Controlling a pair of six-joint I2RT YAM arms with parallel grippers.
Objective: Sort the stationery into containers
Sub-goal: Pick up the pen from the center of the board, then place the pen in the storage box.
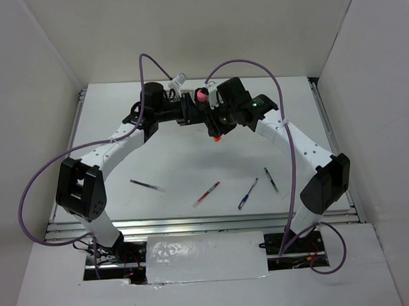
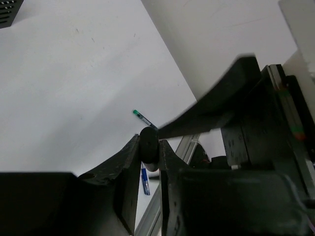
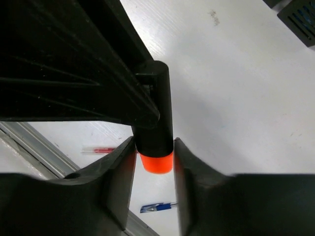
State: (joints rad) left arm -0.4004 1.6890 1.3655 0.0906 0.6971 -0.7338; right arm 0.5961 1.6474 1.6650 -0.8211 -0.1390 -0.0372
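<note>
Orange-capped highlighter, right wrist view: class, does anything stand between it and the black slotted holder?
Nothing visible does: only white table shows between the orange-capped highlighter and the black slotted holder, whose corner is at top right. However, the right gripper is opening around it and the left gripper is clamped on it.

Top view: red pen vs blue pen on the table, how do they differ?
Red pen: red and pale barrel; blue pen: dark blue. The red pen lies left of the blue pen. The blue pen is angled steeper. Both lie flat on the table, apart, neither held.
</note>
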